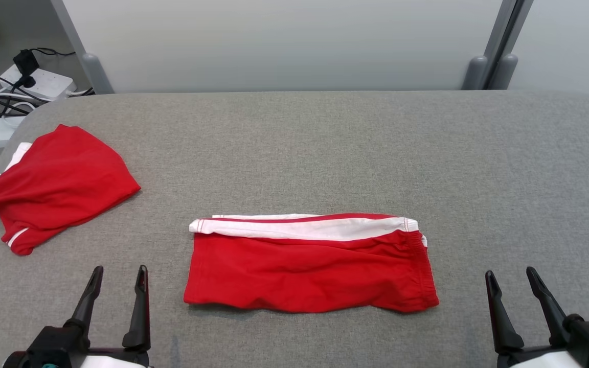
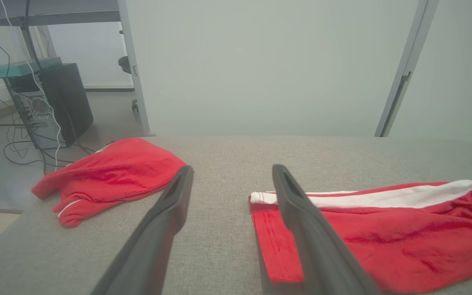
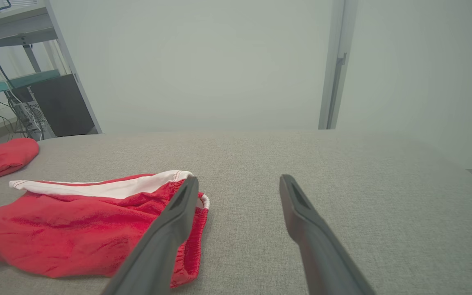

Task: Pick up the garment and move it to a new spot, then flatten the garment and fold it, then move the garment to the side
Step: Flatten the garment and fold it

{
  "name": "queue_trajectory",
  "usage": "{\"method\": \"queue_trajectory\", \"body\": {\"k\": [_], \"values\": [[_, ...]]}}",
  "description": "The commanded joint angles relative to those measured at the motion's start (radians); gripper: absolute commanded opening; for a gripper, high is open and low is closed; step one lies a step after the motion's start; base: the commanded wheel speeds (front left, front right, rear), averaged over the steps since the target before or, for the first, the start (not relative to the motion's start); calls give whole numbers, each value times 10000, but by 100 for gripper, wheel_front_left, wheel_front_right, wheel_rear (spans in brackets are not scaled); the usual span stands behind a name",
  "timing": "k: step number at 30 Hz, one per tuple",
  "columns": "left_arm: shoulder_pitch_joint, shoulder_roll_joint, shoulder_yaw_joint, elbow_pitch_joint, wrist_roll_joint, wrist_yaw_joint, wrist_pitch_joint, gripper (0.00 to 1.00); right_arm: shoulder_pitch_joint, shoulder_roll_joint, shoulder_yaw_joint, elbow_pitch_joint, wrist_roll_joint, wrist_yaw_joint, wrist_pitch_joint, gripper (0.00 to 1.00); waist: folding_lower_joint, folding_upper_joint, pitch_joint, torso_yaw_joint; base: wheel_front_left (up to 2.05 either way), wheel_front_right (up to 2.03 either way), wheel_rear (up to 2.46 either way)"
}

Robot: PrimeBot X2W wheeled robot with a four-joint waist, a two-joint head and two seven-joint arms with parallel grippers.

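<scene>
Red garment, white-striped, is seen folded flat, centred near the tabletop's front edge. Folding is judged done; the move aside is not yet made. Left gripper and right gripper are held empty, jaws apart.

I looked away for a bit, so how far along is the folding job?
Looks done: the red shorts lie folded flat on the table. In hand: nothing; the left gripper and right gripper rest apart from the cloth, jaws open. Left: moving the shorts to the side. A second red garment sits crumpled at the left edge.
</scene>
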Motion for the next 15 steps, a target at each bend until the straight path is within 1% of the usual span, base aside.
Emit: {"method": "queue_trajectory", "body": {"k": [1,7,10,15], "values": [[-307,75,470,-133,183,-137,-58,100,-9,-82,98,-172,-1,44,-134,100,0,-1,-58,99,0,0,0],[-344,-85,554,161,327,-432,-58,100,206,-55,-8,-189,106,44,-134,100,0,-1,-141,237,0,0,0],[-359,-125,604,198,375,-493,-58,100,216,-51,6,-203,99,44,-134,100,0,-1,-127,247,0,0,0],[-488,-289,765,222,481,-669,-58,100,-60,-114,100,-19,293,44,-135,100,0,-1,48,215,0,0,0]]}}
